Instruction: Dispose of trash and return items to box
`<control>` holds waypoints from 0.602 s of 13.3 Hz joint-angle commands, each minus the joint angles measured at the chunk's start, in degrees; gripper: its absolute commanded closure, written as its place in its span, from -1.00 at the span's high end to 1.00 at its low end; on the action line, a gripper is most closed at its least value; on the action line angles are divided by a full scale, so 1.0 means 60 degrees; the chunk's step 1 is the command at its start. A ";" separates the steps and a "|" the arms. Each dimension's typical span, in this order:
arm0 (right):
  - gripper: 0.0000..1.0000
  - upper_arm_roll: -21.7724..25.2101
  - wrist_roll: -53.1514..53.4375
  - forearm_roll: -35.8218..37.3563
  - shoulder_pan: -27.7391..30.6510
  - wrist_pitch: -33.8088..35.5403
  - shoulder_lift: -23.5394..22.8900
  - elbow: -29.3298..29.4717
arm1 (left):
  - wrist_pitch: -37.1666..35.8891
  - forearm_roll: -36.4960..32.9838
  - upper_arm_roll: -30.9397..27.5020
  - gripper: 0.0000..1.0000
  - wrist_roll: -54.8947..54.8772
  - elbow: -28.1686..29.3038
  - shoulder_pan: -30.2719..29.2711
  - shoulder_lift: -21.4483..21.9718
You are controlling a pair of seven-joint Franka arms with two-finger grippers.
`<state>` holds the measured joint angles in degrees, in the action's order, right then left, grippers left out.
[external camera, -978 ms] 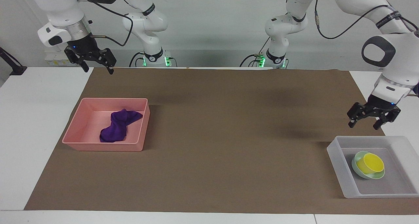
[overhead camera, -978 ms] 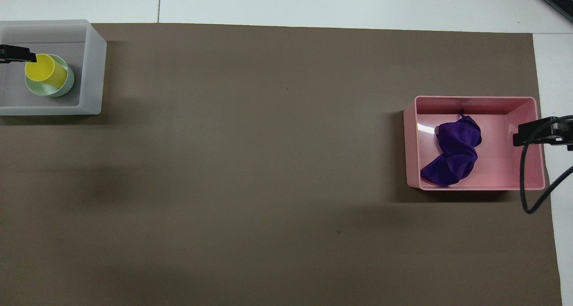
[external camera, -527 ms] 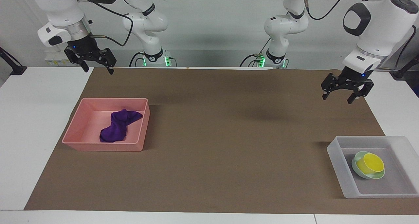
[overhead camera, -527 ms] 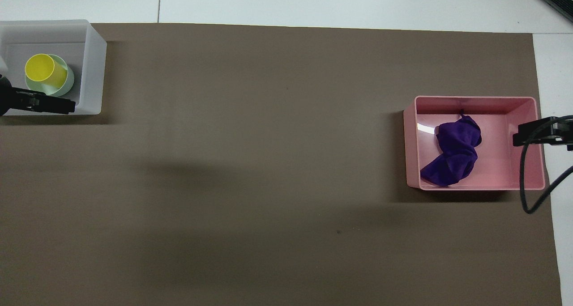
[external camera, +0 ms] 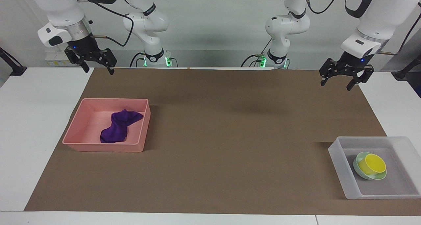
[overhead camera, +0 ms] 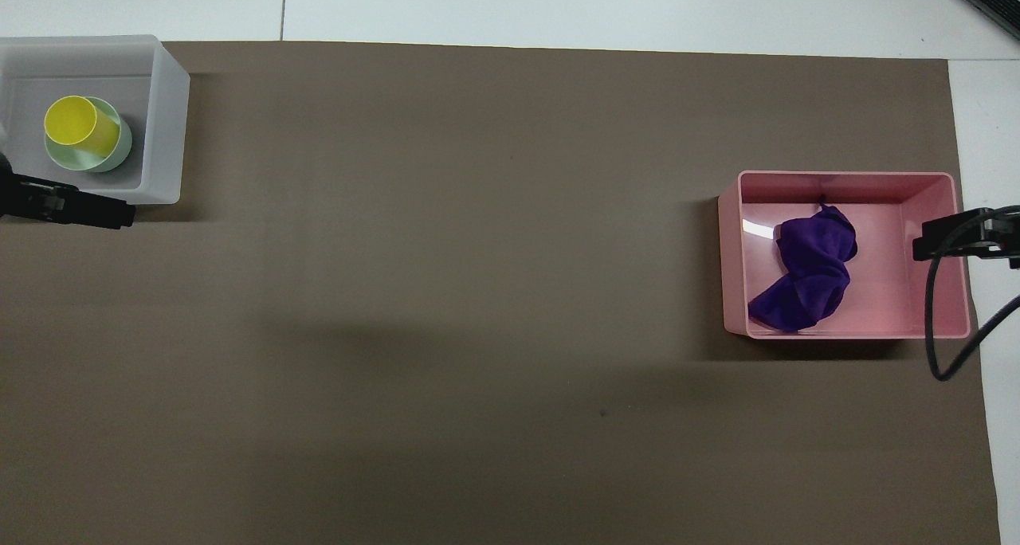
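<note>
purple rag [external camera: 118,126] in pink tray [external camera: 76,133]; cup [external camera: 371,164] and bowl [external camera: 358,170] in box [external camera: 337,159]; end effectors wide, empty.

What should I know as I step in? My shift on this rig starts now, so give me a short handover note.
Left gripper: open, empty, raised near the frosted bin's edge.
Right gripper: open, empty, waiting over the mat's edge near its own base.
Purple cloth lies in the pink tray.
Yellow cup sits in the green bowl, inside the frosted bin at the left arm's end.
Done: trash and items look placed. Left: nothing obvious; probably only parking the arms.
</note>
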<state>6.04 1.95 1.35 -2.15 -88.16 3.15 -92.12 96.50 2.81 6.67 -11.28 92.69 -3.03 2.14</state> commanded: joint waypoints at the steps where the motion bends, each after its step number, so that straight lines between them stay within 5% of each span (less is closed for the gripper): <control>1: 1.00 0.0018 -0.0149 -0.0122 0.0006 -0.0174 0.0178 -0.0247 | -0.0569 -0.0177 -0.0232 1.00 0.0444 -0.0522 0.0489 -0.0270; 4: 1.00 0.0018 -0.0149 -0.0122 0.0006 -0.0175 0.0178 -0.0247 | -0.0717 -0.0162 -0.1183 1.00 0.0663 -0.0595 0.1470 -0.0182; 8: 1.00 0.0033 -0.0163 -0.0122 0.0006 -0.0160 0.0178 -0.0247 | -0.0819 -0.0220 -0.1316 1.00 0.0693 -0.0479 0.1530 -0.0153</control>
<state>6.04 1.95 1.35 -2.15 -88.16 3.15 -92.12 93.43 2.69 0.28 -8.25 90.83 4.52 1.64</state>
